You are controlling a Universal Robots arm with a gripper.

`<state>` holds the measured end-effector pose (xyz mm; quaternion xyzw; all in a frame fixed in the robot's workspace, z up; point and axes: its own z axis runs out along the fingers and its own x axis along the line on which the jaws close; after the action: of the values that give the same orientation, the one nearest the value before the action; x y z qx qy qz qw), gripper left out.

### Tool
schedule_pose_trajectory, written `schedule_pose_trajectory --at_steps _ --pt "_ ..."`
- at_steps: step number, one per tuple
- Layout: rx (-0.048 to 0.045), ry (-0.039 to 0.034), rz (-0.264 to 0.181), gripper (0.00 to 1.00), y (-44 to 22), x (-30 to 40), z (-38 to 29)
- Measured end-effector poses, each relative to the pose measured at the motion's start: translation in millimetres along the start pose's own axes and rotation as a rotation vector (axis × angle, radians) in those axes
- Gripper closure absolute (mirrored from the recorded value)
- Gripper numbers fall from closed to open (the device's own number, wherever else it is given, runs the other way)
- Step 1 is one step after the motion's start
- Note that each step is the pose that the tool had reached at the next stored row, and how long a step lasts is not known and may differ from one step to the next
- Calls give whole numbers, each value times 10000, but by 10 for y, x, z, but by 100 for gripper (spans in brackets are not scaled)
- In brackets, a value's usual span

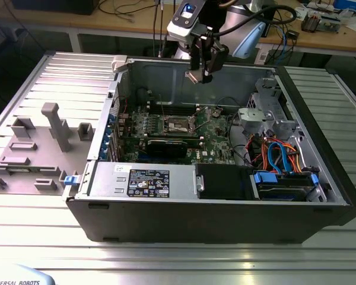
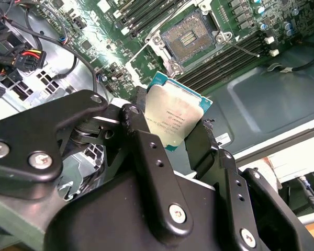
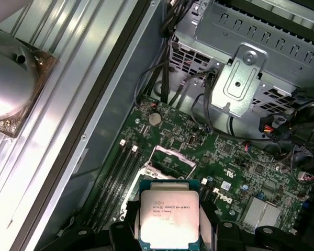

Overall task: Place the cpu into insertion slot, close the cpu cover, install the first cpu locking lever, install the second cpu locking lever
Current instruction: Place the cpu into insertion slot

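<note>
My gripper [image 1: 200, 75] hangs over the open computer case, shut on the cpu [image 1: 193, 76], well above the green motherboard [image 1: 216, 139]. In both wrist views the cpu [image 2: 175, 117] [image 3: 169, 212] shows its silver-grey top, clamped at two opposite edges between the black fingers [image 2: 141, 138]. The insertion slot [image 2: 191, 36] lies bare below, with a dark centre and a shiny rim; in the first wrist view the insertion slot [image 3: 170, 159] sits just beyond the held chip. The cpu cover [image 1: 193, 121] seems to stand swung up at the slot's edge.
A long black graphics card [image 1: 169, 146] lies beside the slot, and narrow memory slots [image 2: 225, 60] flank it. A metal drive cage [image 1: 267, 110], bundled cables [image 1: 279, 155] and the power supply [image 1: 143, 179] fill the case. A grey fixture plate [image 1: 41, 136] lies at the exterior view's left.
</note>
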<state>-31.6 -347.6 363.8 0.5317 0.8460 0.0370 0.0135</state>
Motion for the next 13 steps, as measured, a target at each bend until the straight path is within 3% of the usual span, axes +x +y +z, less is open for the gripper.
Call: schedule_pose_trajectory --at_steps 10,13 --pt "0 -1 7 46 0 0 0" --pt "-5 -22 278 46 0 0 0"
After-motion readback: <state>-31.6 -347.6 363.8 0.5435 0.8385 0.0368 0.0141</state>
